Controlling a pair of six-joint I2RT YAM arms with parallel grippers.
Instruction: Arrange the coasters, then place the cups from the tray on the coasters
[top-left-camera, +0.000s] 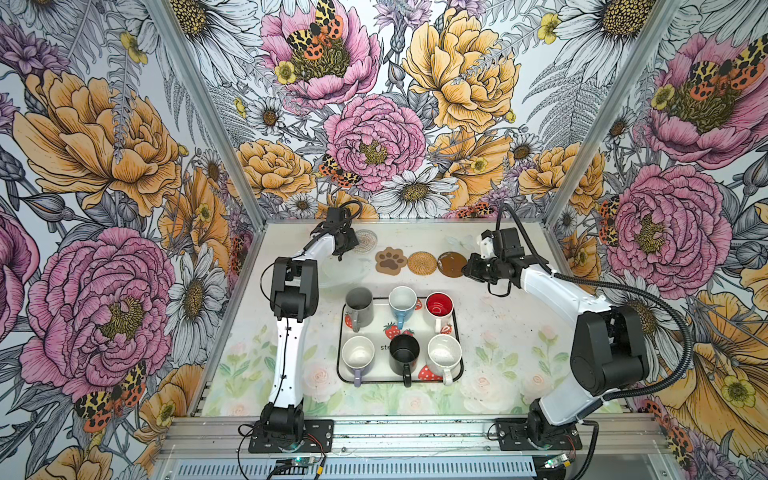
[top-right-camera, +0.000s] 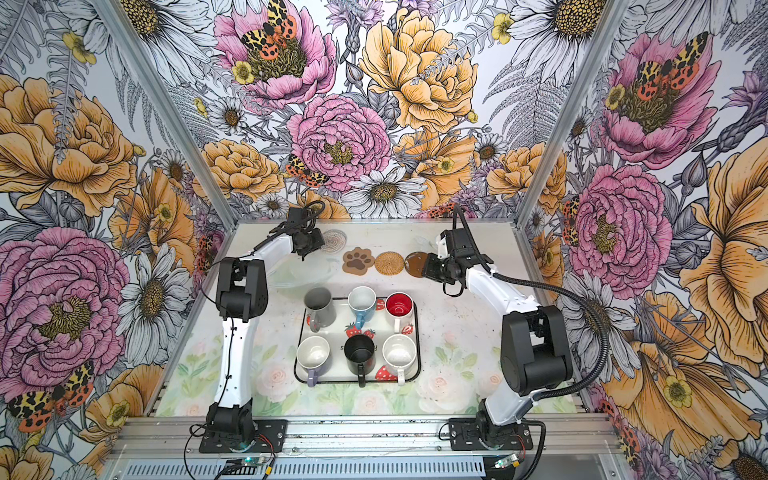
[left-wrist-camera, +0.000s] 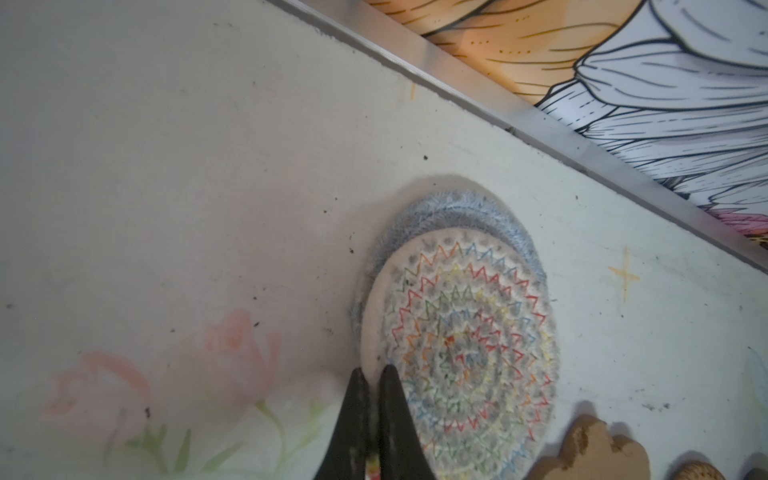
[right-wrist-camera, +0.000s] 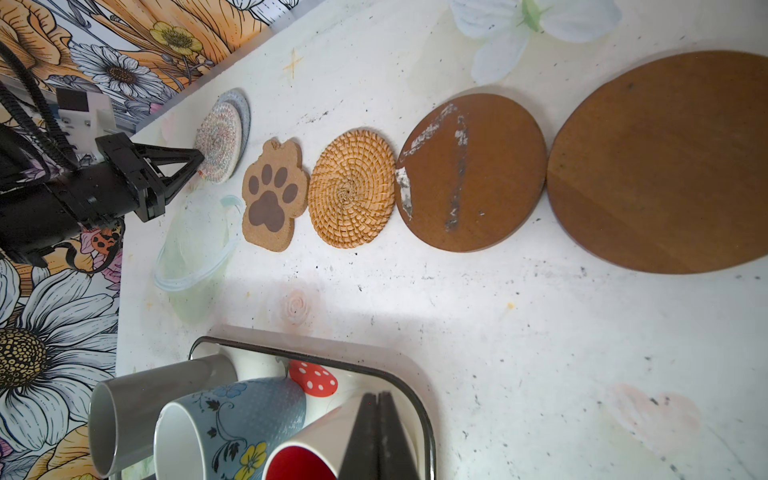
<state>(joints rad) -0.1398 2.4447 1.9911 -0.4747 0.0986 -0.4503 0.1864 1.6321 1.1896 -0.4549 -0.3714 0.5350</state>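
Right up against the left wrist lens, two black fingers (left-wrist-camera: 353, 419) of the left gripper (left-wrist-camera: 374, 370) are squeezed almost together on the rim of the stitched woven coaster (left-wrist-camera: 465, 353). It's a thin pinch, just a sliver of cloth between them. That coaster sits at the back of the table near the wall, lying off-centre on a fuzzy blue-grey coaster (left-wrist-camera: 436, 212). Over on the other side, the right gripper (right-wrist-camera: 377, 395) has its fingers pressed flat together with nothing in them, hanging by the dark brown end of the row.

Here's my worry. A bite that shallow on soft cloth could slide off the moment the arm pulls. The fuzzy one underneath might also cling and ride along, or get shoved toward the wall. And the paw coaster (right-wrist-camera: 272, 199) lies just beside, so a low drag could knock the row crooked.

Now the count. Coasters, six:
- the stitched one
- the blue-grey one under it
- the paw
- the rattan coaster (right-wrist-camera: 352, 189)
- two dark brown rounds (right-wrist-camera: 471, 172) (right-wrist-camera: 665, 162), lined up edge to edge

Cups, six, all on the one tray (top-left-camera: 379, 323) in two rows of three:
- At the back: tall grey cup (top-left-camera: 359, 307), light blue cup (top-left-camera: 402, 303), red-lined white cup (top-left-camera: 439, 307).
- In front: lavender cup (top-left-camera: 358, 353), black cup (top-left-camera: 404, 353), speckled white cup (top-left-camera: 444, 353).

Six for six, but only if that stacked pair gets split.
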